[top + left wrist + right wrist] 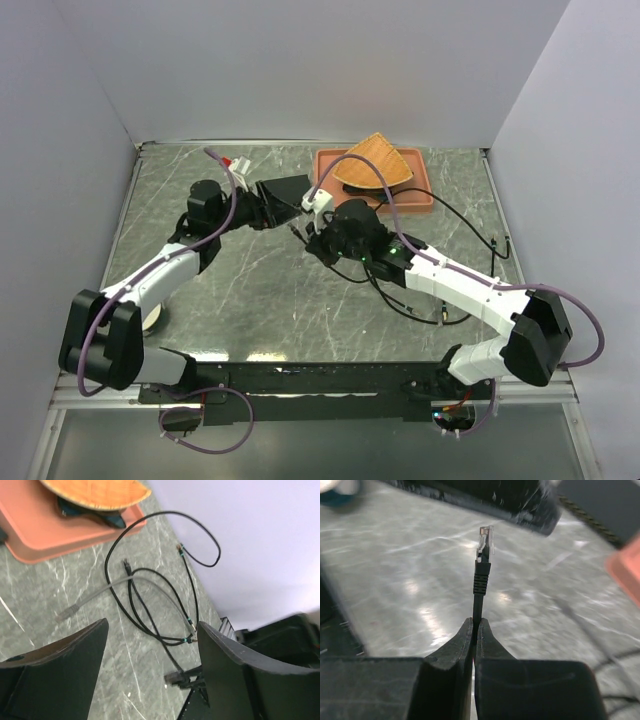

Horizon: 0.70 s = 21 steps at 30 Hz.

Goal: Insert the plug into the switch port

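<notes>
Plug [485, 537]: held by its cable [478, 597] in my right pincer [475, 623], clamped tight, tip projecting above the tabletop [395, 580]. Left pincer [152, 625]: spread wide, holding nothing. Switch port: I cannot pick it out. Grasp done; alignment and insertion outstanding, I judge.

We see the table [250, 290] as grey, marble-veined stone, polished enough to throw glare. The plug [485, 536] is clear glossy plastic on a ribbed black boot (rubbery, it seems). The tray [424, 197] looks like matt terracotta plastic; inside the tray lies a woven wicker basket.
</notes>
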Motion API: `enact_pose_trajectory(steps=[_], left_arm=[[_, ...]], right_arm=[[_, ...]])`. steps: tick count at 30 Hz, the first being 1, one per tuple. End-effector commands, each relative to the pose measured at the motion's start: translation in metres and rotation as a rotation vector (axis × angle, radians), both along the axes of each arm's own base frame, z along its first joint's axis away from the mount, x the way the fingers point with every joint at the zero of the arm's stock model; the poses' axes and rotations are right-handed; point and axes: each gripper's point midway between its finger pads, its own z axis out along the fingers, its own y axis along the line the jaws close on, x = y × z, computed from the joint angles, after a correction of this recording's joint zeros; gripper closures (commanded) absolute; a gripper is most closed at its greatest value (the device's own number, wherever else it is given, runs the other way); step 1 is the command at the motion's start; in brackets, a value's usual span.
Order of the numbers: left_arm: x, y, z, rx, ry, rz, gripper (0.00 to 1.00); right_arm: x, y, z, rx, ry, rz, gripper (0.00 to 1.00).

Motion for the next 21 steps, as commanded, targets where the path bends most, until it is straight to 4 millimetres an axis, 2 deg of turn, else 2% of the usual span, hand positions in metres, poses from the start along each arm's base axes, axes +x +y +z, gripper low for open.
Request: enact_pose_trajectory(steps=[1, 3, 9, 21], left_arm=[[0.005, -0.012, 0.006, 0.0, 0.031, -0.01, 0.23], [0.005, -0.013, 0.005, 0.002, 0.038, -0.015, 0.23], [0.001, -0.019, 0.009, -0.03, 0.028, -0.045, 0.27], [0.001, -0.035, 0.009, -0.041, 0.025, -0.072, 0.31]], right_arm=[[0.038, -0.032, 0.023, -0.105, -0.171, -0.254, 1.0], [0.043, -0.038, 0.023, -0.128, -0.187, -0.305, 1.0], [0.043, -0.039, 0.022, -0.151, -0.2, -0.327, 1.0], [0.034, -0.025, 0.026, -0.121, -0.19, -0.276, 1.0]])
